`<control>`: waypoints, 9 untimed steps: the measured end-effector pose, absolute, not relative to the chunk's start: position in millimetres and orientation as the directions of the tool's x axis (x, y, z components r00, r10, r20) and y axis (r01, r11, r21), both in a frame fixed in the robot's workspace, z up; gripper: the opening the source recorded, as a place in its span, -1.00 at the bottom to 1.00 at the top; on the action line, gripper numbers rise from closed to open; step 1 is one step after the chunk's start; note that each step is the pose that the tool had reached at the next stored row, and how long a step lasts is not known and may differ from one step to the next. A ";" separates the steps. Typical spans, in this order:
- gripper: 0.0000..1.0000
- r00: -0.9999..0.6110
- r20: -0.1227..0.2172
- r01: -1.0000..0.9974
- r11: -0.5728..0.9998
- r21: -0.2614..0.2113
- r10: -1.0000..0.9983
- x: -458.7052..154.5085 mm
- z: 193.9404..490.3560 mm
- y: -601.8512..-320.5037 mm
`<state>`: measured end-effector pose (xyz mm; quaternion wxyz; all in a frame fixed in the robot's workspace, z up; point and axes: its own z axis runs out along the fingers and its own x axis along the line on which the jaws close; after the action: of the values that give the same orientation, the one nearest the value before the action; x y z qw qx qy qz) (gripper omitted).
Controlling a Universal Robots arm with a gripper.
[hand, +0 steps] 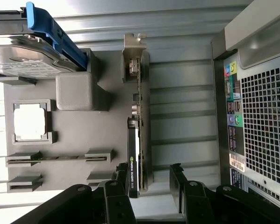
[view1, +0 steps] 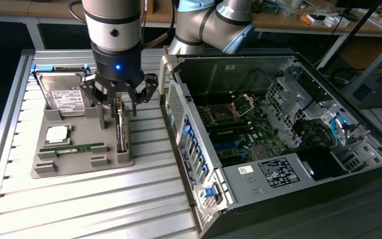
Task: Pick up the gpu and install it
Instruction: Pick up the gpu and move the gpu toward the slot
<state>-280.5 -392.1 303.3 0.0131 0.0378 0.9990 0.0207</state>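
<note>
**Gripper.** The gripper (view1: 120,102) stood with its jaws apart and held nothing. It was poised directly over the gpu (view1: 121,130). In the wrist view the fingers (hand: 115,196) flanked one end of the card, one on each face, with no contact evident.

**Position of the gpu.** The gpu stood on its long edge in a slot of the grey fixture tray (view1: 78,164), immediately below the gripper. Its silver end bracket (hand: 132,51) lay at the end away from the fingers.

**Handling.** The card was judged light and stiff, but fragile, being a thin board with exposed parts.
- Take hold across the two flat faces, along the free upper edge.
- Keep clear of the edge seated in the slot.
- Smooth faces may slip, and an off-centre grip may let the card tilt.

**Surroundings.**
- To the exterior view's left of the gripper, the same tray carried a hard drive (view1: 68,97), a processor chip (view1: 57,133) and a memory stick (view1: 71,148).
- Farther off, on the gripper's opposite side, an open computer case (view1: 192,137) lay on the bench (view1: 98,204).
</note>
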 end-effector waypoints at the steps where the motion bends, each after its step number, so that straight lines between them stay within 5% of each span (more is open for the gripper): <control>1: -0.04 -0.997 -0.025 0.075 0.996 0.042 0.076 -280.5 302.7 -392.1; 9: -0.04 -0.997 -0.025 0.075 0.996 0.042 0.076 -280.5 299.2 -392.1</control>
<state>-280.5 -392.1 299.2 0.0131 0.0378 0.9990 0.0207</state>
